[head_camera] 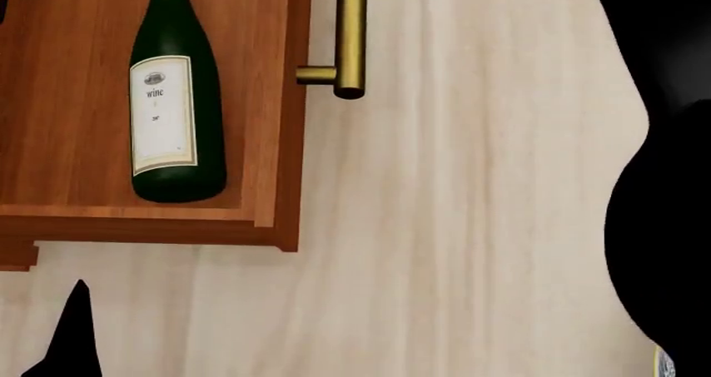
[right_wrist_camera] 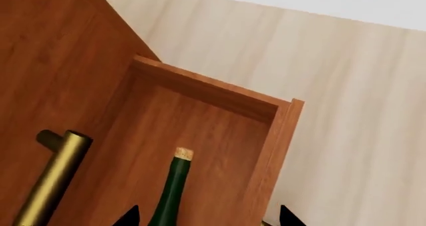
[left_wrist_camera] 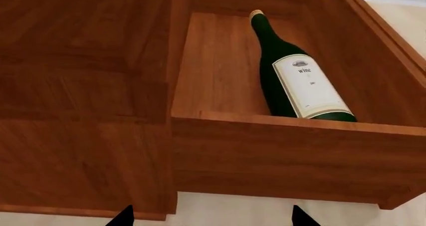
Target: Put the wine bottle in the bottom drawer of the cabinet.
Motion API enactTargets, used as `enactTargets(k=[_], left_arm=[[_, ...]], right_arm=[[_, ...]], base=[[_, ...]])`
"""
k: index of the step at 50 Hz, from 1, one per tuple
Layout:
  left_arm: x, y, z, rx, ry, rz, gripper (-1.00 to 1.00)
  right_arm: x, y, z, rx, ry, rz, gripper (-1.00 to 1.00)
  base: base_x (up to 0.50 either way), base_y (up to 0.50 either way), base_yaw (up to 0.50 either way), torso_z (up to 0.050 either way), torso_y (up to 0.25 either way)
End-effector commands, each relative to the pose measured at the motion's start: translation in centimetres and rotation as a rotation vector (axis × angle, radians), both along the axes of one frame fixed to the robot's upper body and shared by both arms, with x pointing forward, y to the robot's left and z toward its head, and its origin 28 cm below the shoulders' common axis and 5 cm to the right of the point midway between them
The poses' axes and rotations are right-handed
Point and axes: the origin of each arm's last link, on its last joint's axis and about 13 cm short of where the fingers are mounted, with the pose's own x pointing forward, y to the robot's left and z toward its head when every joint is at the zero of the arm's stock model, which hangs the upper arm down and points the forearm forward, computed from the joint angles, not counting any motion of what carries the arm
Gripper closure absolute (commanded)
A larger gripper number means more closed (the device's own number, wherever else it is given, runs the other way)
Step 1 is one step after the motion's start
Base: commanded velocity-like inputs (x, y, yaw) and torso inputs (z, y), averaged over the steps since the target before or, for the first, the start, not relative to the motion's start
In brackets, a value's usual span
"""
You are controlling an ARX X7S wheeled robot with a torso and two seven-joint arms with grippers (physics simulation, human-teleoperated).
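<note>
While fingers [left_wrist_camera: 125, 215] hover apart, wine bottle [left_wrist_camera: 296, 74] lies drawered.

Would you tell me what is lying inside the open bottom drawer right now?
Only the wine bottle lies on its side in the bottom drawer; its far end is out of view.

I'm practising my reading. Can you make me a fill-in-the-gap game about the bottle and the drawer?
1. The bottle is lying inside the open ____.
2. The word printed on its white label is ____.
3. The bottle's glass is dark ____.
4. The bar handle on the drawer front is the colour of ____.

Missing words: drawer; wine; green; brass
</note>
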Motion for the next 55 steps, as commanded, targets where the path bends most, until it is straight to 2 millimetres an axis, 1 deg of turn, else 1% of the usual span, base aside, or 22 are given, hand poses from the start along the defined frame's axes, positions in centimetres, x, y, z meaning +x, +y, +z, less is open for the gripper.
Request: enactTargets(k=[1, 8, 20, 22, 29, 32, 37, 46, 53, 55], left_arm=[[0.0, -0.1, 0.1, 0.004, 0.001, 0.003, -1.00], [0.1, -0.1, 0.0, 0.004, 0.003, 0.004, -1.00], [-0.1, -0.1, 0.3, 0.001, -0.003, 0.003, -1.00], [-0.1, -0.1, 0.4, 0.003, -0.008, 0.005, -1.00], [-0.2, 0.1, 1.0, -0.012, 0.006, 0.027, -1.00], [-0.3, 0.3, 1.3, -0.007, 0.000, 0.036, -1.00], [-0.4, 0.6, 2.1, 0.008, -0.022, 0.063, -1.00], [-1.1, 0.9, 3.3, 0.037, -0.042, 0.078, -1.00], [-1.5, 1.2, 3.8, 0.054, -0.048, 0.095, -1.00], [-1.5, 1.2, 3.9, 0.057, -0.049, 0.097, -1.00]], right_arm=[[-0.7, -0.8, 1.3, -0.012, -0.033, -0.001, -1.00], [-1.6, -1.0, 2.3, -0.046, -0.081, 0.005, -1.00], [-2.4, -2.4, 3.6, 0.006, -0.103, -0.027, -1.00], [-2.8, -2.8, 3.8, 0.017, -0.110, -0.029, -1.00], [-4.7, -4.5, 2.6, 0.071, -0.155, -0.067, -1.00], [-5.6, -5.3, 1.5, 0.100, -0.170, -0.079, -1.00], [-7.1, -6.2, 0.2, 0.111, -0.188, -0.084, -1.00], [-9.7, -7.5, -2.0, 0.136, -0.239, -0.092, -1.00], [-11.1, -8.4, -3.6, 0.155, -0.297, -0.113, -1.00], [-11.3, -8.5, -4.1, 0.161, -0.289, -0.109, -1.00]], base=[[0.00, 0.00, 0.00, 0.000, 0.000], [0.00, 0.00, 0.00, 0.000, 0.000], [0.00, 0.00, 0.00, 0.000, 0.000], [0.00, 0.00, 0.00, 0.000, 0.000], [0.00, 0.00, 0.00, 0.000, 0.000], [0.00, 0.00, 0.00, 0.000, 0.000], [0.00, 0.00, 0.00, 0.000, 0.000], [0.00, 0.00, 0.00, 0.000, 0.000], [0.00, 0.00, 0.00, 0.000, 0.000], [0.00, 0.00, 0.00, 0.000, 0.000]])
